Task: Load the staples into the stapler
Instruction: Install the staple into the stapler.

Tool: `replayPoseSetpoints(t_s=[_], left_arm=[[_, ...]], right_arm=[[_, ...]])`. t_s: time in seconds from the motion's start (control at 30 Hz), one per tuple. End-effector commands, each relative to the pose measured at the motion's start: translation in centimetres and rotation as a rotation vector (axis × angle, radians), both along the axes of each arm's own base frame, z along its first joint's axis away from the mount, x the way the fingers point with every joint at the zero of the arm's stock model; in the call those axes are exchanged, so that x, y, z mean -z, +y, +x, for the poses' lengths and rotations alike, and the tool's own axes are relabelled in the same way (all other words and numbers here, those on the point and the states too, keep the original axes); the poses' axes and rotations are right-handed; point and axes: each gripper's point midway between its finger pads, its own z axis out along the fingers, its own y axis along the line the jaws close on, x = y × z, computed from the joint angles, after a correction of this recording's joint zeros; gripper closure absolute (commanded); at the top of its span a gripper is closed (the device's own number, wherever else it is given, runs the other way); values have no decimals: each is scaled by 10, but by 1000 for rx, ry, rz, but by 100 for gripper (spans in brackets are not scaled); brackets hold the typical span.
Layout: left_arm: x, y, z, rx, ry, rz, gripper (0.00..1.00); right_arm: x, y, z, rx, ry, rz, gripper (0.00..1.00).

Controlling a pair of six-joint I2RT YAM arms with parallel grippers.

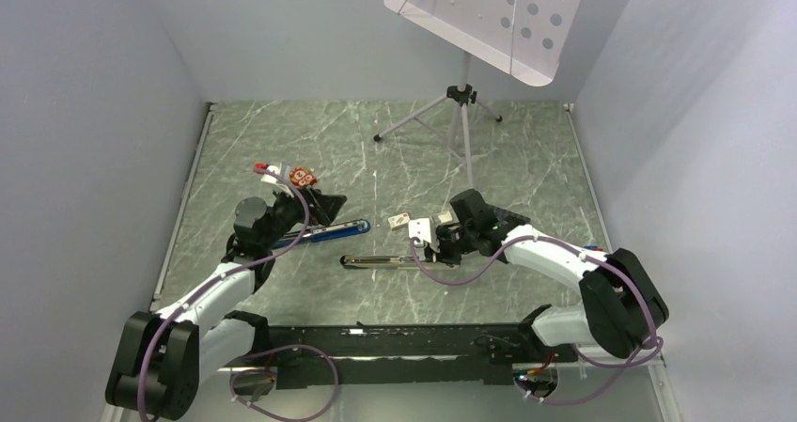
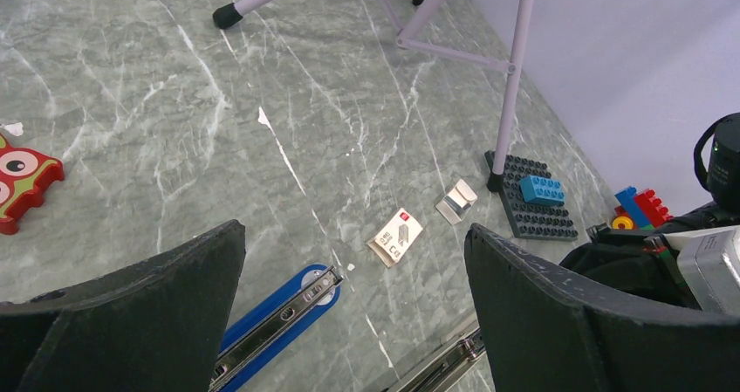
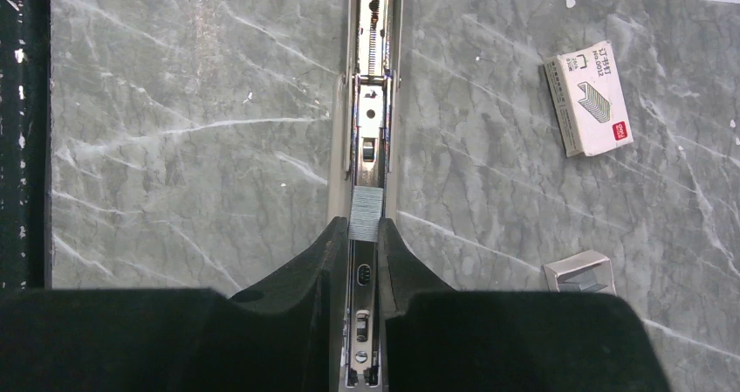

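R gripper clamped on staples over open stapler channel, stapler ends cut off, L gripper jaws wide apart

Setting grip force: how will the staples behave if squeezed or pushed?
The staples look like a thin joined strip, so probably snap if squeezed hard. Smooth metal in the stapler channel: likely slides easily. Small, so probably light.
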Motion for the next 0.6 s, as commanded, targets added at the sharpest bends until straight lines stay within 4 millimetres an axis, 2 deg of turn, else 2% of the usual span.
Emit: replayPoseSetpoints(t_s=[0.0,0.57], left_arm=[[-13,-4,-2,23,-49,-26,1],[-12,-4,-3,25,-45,-29,1]], right_arm=[[-18,8,3,-39,-35,47,89],[-16,7,8,26,-7,42,90]])
